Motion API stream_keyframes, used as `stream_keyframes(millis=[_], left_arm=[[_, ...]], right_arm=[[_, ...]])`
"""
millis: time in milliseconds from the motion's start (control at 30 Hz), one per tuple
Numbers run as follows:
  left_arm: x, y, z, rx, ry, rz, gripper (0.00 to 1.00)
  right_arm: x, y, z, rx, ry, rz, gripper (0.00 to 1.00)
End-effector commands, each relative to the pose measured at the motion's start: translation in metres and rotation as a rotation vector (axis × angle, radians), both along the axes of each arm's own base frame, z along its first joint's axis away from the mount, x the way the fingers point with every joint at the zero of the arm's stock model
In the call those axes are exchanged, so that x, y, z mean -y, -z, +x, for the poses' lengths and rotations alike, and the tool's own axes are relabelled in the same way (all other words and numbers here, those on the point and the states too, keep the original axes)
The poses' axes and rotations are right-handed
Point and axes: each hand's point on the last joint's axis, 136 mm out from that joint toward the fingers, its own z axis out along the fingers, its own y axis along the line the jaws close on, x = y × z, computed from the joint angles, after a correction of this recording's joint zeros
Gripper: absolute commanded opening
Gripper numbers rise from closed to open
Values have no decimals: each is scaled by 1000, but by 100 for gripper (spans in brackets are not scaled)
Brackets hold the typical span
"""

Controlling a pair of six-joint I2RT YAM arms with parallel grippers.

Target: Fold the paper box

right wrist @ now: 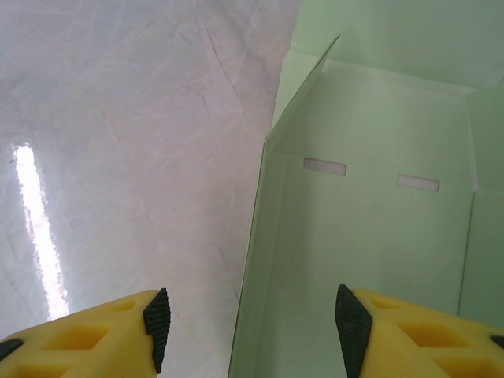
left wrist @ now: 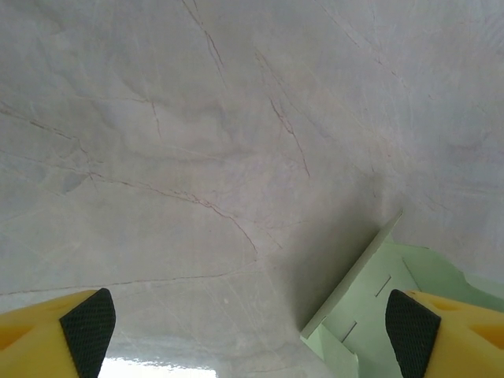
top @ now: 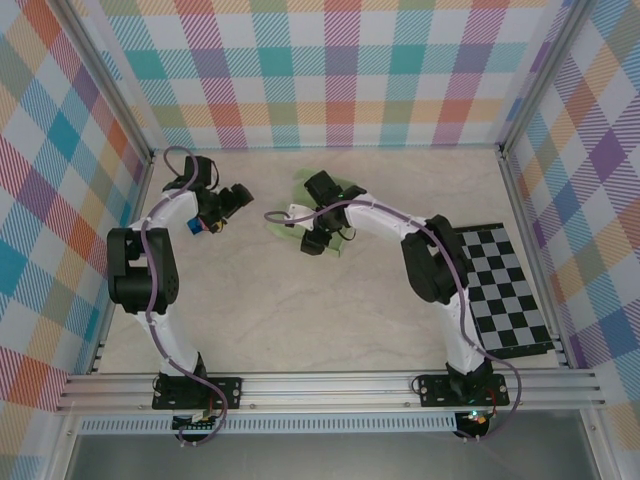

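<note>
The box lies partly folded on the worktop near the far middle, mostly under the right arm's wrist, with the board well apart at the right edge. The right tool hangs over it with jaws partly open and nothing gripped, the box's raised side wall standing on edge in the gap between the fingers. The left tool is wide open and empty over bare worktop, with a lifted flap of the box just beside its right finger.
</note>
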Motion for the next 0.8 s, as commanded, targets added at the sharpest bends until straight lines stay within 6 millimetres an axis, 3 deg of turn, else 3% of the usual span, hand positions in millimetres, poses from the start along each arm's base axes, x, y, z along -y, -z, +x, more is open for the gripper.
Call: stream_keyframes(millis=[0, 233, 333, 400, 600, 700, 767], left_arm=[[9, 14, -8, -37, 22, -42, 90], [18, 23, -16, -45, 53, -79, 89], [26, 24, -22, -48, 88, -94, 88], [30, 25, -27, -56, 101, -95, 88], [50, 25, -44, -42, 154, -121, 88], [68, 26, -50, -47, 199, -133, 88], [80, 25, -53, -42, 224, -140, 88]], right_arm=[[-1, 11, 0, -20, -52, -22, 57], [2, 25, -9, -51, -125, -54, 40], [11, 29, -18, -60, -168, -88, 25], [20, 30, -23, -33, -187, -109, 22], [53, 21, -53, 14, -245, -110, 20], [72, 24, -59, 15, -221, -150, 29], [78, 19, -63, 0, -195, -143, 30]])
